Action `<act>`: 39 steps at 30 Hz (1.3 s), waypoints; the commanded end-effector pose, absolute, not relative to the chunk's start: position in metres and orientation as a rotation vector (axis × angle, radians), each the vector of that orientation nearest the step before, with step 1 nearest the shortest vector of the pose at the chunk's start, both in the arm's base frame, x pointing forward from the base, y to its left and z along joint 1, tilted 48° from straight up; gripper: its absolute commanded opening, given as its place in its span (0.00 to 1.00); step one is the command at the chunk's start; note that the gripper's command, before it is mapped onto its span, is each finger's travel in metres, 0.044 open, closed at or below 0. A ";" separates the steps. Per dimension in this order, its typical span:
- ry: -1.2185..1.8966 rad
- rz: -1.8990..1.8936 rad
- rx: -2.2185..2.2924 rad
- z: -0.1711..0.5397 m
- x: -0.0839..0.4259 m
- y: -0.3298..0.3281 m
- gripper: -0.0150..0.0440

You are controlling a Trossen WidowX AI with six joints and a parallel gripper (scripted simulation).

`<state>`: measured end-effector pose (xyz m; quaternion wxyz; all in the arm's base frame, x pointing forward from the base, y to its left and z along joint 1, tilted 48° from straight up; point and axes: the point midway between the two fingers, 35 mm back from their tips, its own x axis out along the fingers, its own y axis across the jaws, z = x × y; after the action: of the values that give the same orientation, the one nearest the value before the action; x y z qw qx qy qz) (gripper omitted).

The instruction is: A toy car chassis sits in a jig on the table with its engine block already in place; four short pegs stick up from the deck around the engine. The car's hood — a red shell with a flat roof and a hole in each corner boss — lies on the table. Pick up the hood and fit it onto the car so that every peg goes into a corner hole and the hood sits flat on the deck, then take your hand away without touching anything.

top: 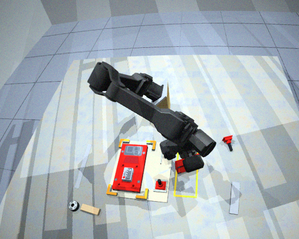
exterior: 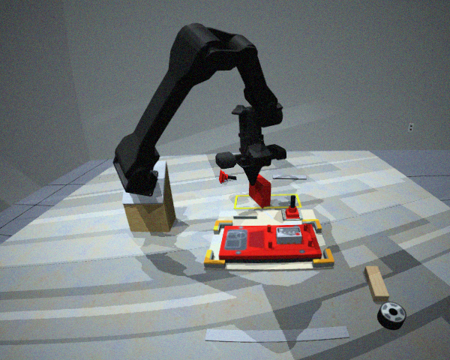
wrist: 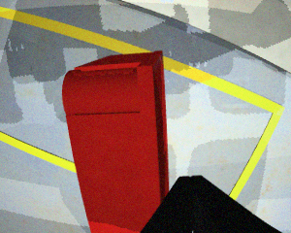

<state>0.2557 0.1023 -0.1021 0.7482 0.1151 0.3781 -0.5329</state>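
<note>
At the yellow outline (top: pixel 197 182) (exterior: pixel 235 202) (wrist: pixel 97 40), the red hood (top: pixel 180 166) (exterior: pixel 260 192) (wrist: pixel 116 160) stands on edge, beside the shut, empty pincer (top: pixel 188 154) (exterior: pixel 253 181) (wrist: pixel 190 185)
It seems light and stiff, maybe slippery; better to grip across its thin sides, near the upper edge

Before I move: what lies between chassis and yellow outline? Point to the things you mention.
On the bare board (top: pixel 154 170) (exterior: pixel 269 214): shifter (top: pixel 163 185) (exterior: pixel 292 211), thin strip (top: pixel 161 158) (exterior: pixel 244 217), and the jig's two near-side corners (top: pixel 153 144) (exterior: pixel 312 222). Top and exterior both show it; the hood isn't on that stretch.
</note>
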 end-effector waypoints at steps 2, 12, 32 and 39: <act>0.826 -1.163 0.241 -0.104 0.259 0.103 0.25; 0.826 -1.162 0.241 -0.105 0.264 0.106 0.25; 0.826 -1.162 0.242 -0.107 0.273 0.110 0.25; 0.826 -1.162 0.242 -0.108 0.276 0.111 0.25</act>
<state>0.2743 0.1109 -0.1068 0.7484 0.1158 0.3776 -0.5328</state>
